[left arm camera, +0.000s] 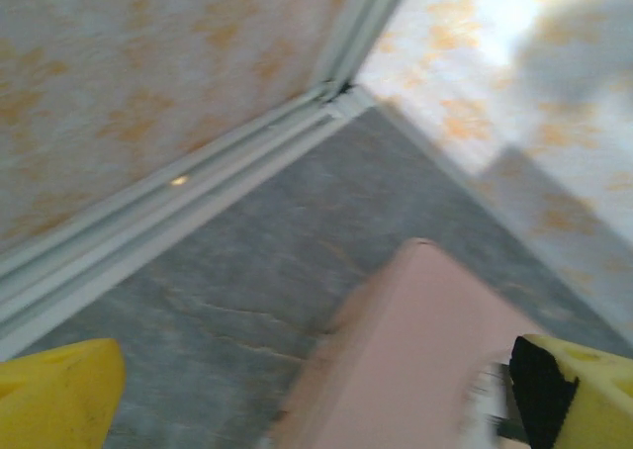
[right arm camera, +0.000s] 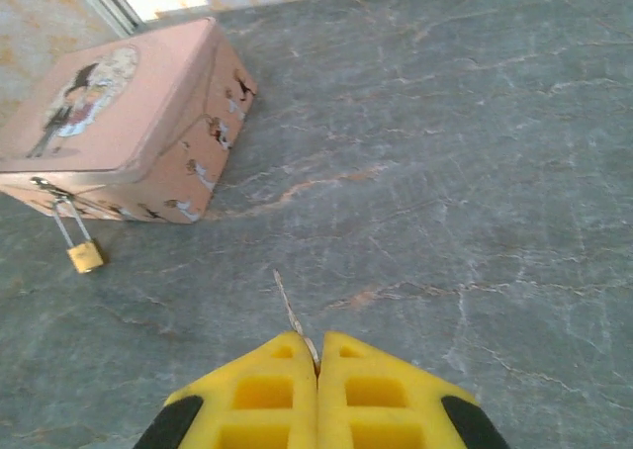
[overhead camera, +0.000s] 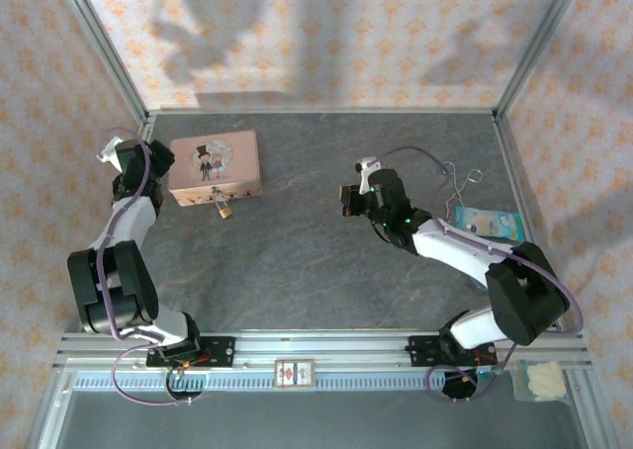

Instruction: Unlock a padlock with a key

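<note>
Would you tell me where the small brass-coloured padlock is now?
The small brass-coloured padlock is hooked to the near face of the pink picture tin, left of centre in the top view and far left in the right wrist view.

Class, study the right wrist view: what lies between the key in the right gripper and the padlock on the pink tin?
Nothing but bare grey table lies between the key and the padlock. The right wrist view shows this, and the top view agrees.
</note>
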`<action>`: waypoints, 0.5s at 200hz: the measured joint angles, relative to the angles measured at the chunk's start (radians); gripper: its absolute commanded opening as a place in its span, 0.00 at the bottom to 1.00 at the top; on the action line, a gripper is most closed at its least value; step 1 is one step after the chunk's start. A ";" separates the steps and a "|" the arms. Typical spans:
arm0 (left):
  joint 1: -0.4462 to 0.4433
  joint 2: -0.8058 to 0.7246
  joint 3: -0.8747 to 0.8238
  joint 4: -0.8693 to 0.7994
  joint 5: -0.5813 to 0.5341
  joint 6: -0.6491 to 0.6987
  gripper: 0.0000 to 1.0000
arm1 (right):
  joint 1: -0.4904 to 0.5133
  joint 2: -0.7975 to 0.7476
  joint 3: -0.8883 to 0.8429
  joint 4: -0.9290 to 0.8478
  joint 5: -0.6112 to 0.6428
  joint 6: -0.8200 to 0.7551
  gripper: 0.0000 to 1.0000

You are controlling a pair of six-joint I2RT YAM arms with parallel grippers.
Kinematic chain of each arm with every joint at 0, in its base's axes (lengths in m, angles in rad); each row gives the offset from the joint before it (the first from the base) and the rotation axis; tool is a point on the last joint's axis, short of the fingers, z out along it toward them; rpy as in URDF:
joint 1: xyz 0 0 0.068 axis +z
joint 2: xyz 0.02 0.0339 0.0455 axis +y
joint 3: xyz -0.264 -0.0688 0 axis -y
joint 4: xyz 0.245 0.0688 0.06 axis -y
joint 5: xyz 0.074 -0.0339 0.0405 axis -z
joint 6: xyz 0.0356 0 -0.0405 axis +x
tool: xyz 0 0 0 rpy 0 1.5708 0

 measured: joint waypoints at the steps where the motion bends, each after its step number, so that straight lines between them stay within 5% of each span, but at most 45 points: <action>1: 0.001 0.002 0.000 0.000 0.000 0.001 0.99 | 0.000 0.001 0.000 0.000 0.001 0.000 0.00; 66: 0.003 0.149 -0.021 0.030 0.203 0.042 0.99 | 0.000 0.008 0.000 -0.023 0.024 -0.016 0.00; 100: -0.064 0.172 -0.032 0.079 0.267 0.064 0.92 | 0.001 0.013 0.000 -0.023 0.022 -0.016 0.00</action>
